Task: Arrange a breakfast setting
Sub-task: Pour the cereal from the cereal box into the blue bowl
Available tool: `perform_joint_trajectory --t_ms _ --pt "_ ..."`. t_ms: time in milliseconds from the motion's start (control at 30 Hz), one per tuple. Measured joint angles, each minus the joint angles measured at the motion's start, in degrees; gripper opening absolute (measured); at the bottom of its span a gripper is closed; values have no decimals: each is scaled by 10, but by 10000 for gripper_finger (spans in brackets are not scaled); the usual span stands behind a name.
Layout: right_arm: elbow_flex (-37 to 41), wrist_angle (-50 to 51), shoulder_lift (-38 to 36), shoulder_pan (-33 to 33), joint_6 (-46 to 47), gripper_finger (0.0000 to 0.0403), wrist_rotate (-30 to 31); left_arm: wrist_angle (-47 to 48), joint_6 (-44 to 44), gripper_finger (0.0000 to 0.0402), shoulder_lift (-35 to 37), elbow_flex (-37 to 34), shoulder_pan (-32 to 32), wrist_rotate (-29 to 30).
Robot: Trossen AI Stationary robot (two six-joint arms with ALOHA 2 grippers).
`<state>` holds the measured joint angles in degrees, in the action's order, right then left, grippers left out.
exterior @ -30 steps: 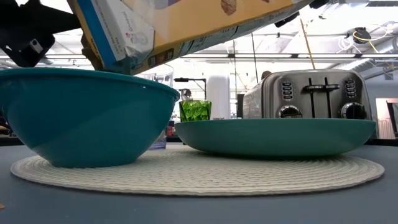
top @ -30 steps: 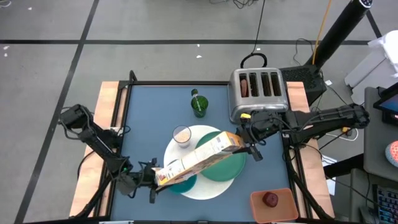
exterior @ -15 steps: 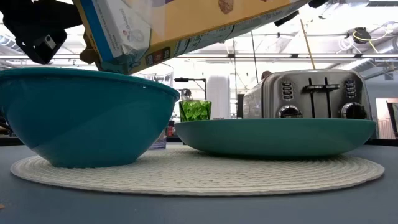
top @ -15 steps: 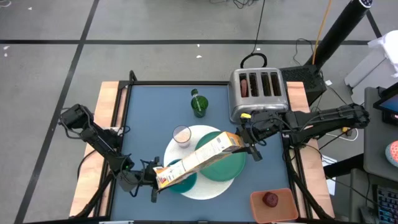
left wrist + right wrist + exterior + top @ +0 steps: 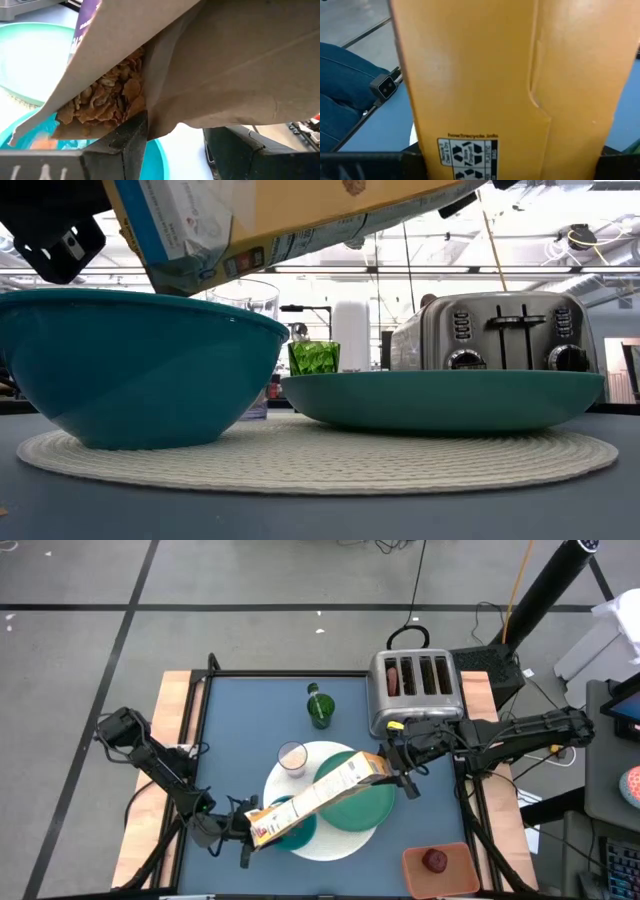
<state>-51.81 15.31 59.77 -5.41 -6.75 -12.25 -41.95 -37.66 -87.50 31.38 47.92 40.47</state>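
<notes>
From above, a yellow cereal box (image 5: pixel 318 797) lies slanted across the white round placemat (image 5: pixel 350 840), its long axis running from the right gripper (image 5: pixel 396 772), clamped on the box's base, down to the left gripper (image 5: pixel 243 833), at its open end over the teal bowl (image 5: pixel 297 832). The green plate (image 5: pixel 365 810) sits under the box's middle; the milk glass (image 5: pixel 292 757) stands at the mat's far edge, the green cup (image 5: pixel 320 708) beyond it.

At table height, the box's opened mouth (image 5: pixel 185 240) tilts downward just above the bowl's rim (image 5: pixel 140 305).

The left wrist view shows flakes (image 5: pixel 107 97) heaped at the opening.

The right wrist view shows mostly the box's bottom panel (image 5: pixel 475 75).
</notes>
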Motion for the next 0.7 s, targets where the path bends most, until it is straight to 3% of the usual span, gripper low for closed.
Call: perform_joint_trajectory --t_ms 700 --pt "0 21 -21 -6 34 199 -8 -3 -6 198 0 0 -21 -4"
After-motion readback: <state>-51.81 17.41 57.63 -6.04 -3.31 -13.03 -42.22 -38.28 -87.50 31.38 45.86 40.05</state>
